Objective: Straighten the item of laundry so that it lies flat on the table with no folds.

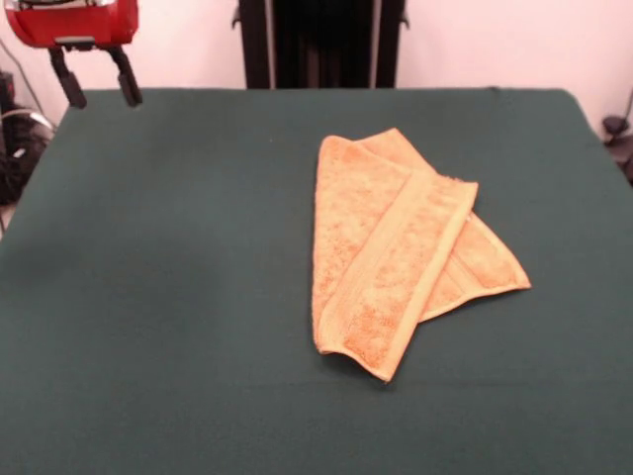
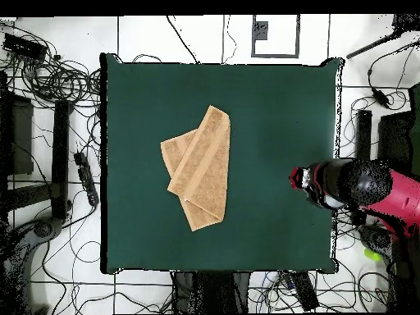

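The orange-tan towel (image 1: 396, 252) lies folded over itself near the middle of the green table (image 1: 158, 297), one layer laid slantwise across the other, with a border band running along the top flap. It also shows in the overhead view (image 2: 199, 166). No label shows. My gripper (image 1: 97, 87) hangs at the table's far left corner in the front view, well away from the towel, open and empty. In the overhead view the gripper (image 2: 298, 177) is at the table's right edge (image 2: 324, 123), mostly hidden under the arm.
A black stand (image 1: 321, 45) stands behind the table's far edge. Cables and equipment (image 2: 49, 82) lie on the floor around the table. A framed square marker (image 2: 275, 35) lies on the floor beyond the table.
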`<state>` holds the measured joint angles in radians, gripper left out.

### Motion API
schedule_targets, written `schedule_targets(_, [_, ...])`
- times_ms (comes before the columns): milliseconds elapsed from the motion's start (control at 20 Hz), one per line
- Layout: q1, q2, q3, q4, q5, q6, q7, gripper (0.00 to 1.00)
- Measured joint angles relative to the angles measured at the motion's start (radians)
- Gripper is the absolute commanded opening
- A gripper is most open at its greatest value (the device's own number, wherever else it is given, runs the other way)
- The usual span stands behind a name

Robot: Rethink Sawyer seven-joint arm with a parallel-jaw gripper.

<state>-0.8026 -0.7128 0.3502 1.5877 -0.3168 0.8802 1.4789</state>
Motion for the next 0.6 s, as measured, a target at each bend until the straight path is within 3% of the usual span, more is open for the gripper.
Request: schedule_targets(600, [-0.050,-0.015,-0.008,-0.009,0.011,0.000,0.000,1.00])
